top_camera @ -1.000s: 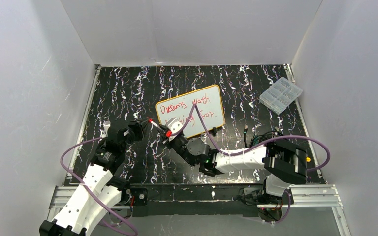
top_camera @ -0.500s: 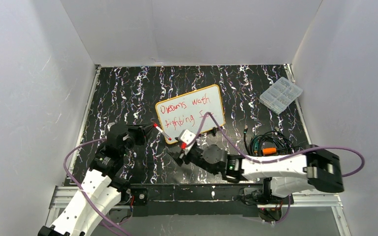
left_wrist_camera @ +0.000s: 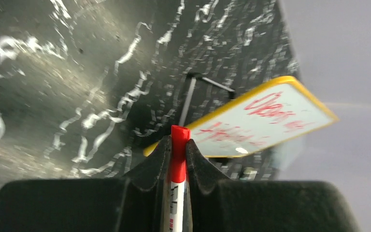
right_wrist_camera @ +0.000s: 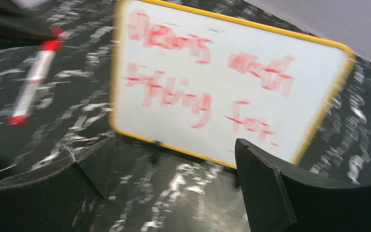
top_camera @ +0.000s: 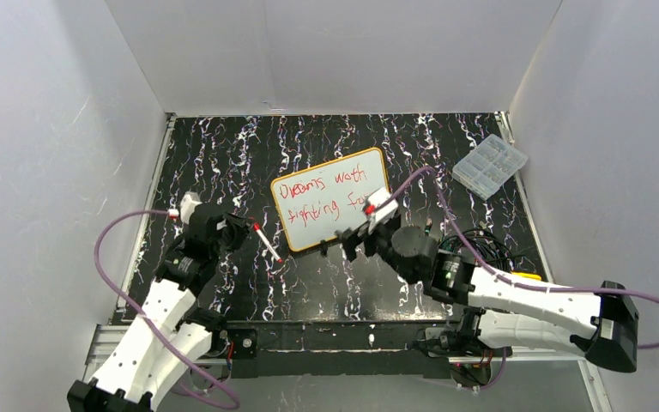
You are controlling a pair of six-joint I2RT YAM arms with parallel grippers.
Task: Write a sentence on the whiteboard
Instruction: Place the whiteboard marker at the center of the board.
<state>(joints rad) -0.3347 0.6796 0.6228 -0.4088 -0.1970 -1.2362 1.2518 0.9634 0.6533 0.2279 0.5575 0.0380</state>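
The whiteboard (top_camera: 333, 199) stands tilted on the dark table, with an orange-yellow frame. The red sentence (top_camera: 322, 196) fills two lines on it. My left gripper (top_camera: 249, 228) is shut on a white marker (top_camera: 268, 244) with red ends, left of the board and pointing down-right. In the left wrist view the marker (left_wrist_camera: 178, 164) is pinched between the jaws of the left gripper (left_wrist_camera: 178, 142), with the whiteboard (left_wrist_camera: 265, 121) beyond. My right gripper (top_camera: 343, 245) is open and empty at the board's near edge. In the right wrist view its fingers (right_wrist_camera: 261, 179) flank the whiteboard (right_wrist_camera: 232, 82); the marker (right_wrist_camera: 31, 87) is at left.
A clear plastic compartment box (top_camera: 490, 166) lies at the back right. A bundle of dark cables (top_camera: 476, 243) sits behind my right arm. White walls close in the table on three sides.
My right gripper has left the marker's end, opened wide and swung right to the front of the whiteboard. My left gripper has drawn the marker slightly left.
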